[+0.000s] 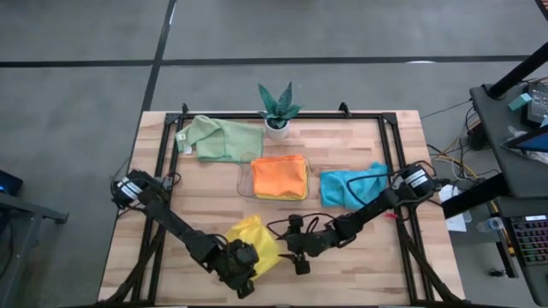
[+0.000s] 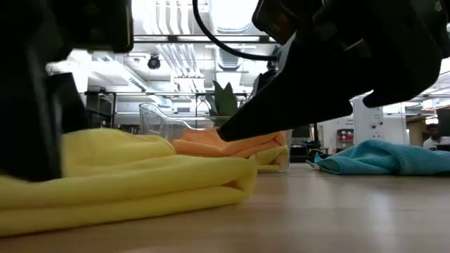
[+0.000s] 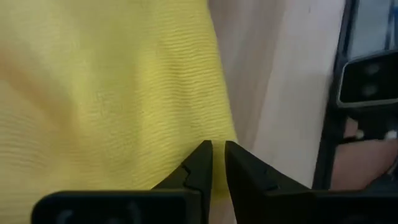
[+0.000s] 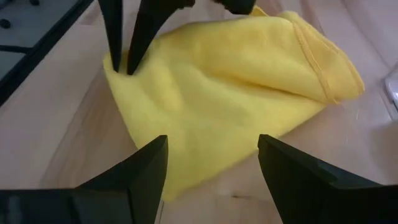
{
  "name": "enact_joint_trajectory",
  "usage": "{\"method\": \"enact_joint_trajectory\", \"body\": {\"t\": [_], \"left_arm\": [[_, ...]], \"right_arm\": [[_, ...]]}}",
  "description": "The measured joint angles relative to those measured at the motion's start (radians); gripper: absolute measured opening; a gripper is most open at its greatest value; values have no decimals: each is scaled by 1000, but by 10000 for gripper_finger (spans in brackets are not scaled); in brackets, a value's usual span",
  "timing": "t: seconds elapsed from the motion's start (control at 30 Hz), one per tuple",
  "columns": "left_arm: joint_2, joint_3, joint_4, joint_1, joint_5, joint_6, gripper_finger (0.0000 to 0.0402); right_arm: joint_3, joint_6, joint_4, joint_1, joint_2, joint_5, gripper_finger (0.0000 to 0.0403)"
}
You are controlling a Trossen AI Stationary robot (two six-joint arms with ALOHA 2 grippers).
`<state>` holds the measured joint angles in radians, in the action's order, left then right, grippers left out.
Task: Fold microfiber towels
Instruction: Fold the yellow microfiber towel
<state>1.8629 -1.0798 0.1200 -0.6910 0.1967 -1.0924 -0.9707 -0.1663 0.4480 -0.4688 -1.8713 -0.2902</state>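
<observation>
Light wooden table on a dark frame; yellow towel near the front edge, pale green towel at the back left, teal-blue towel to the right, clear plastic tray at centre, small potted plant at the back edge

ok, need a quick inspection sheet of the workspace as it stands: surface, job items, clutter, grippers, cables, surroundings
Surface: wooden table with black frame rails.
Job's things: yellow towel partly folded at the front; orange towel on another yellow one in the clear tray; teal-blue towel bunched at right; pale green towel loose at back left.
Clutter: small potted plant at the back edge.
Grippers: left gripper at the front yellow towel's edge, fingers nearly closed with a slim gap, grip unclear; right gripper open beside that towel, holding nothing.
Cables: black cable looped near the right gripper; loose cables on the floor, right.
Surroundings: grey floor, equipment bench at right.
</observation>
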Motion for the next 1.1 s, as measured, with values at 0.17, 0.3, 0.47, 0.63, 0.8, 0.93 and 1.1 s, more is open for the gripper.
{"method": "enact_joint_trajectory", "body": {"t": [0.17, 0.3, 0.47, 0.63, 0.8, 0.93, 1.1], "left_arm": [[-6, -1, -5, 2, -59, -28, 16], [-63, -1, -6, 7, -88, -27, 15], [-159, -1, 42, 19, -91, -29, 15], [-275, -2, 283, 46, 45, -193, 18], [-329, 4, 529, 62, 154, -403, 39], [-319, 33, 490, 75, 153, -463, 75], [-284, 75, 460, 104, 153, -529, 122]], "right_arm": [[20, -1, -1, 3, 0, -3, 237], [25, -2, 9, 3, -1, -3, 237], [25, 5, 11, 3, -1, -3, 237], [26, 8, 9, 3, -1, -2, 237], [27, 9, 1, 3, -2, -1, 237], [29, 10, 0, 3, -2, 0, 237], [32, 10, 1, 3, -2, 1, 237]]}}
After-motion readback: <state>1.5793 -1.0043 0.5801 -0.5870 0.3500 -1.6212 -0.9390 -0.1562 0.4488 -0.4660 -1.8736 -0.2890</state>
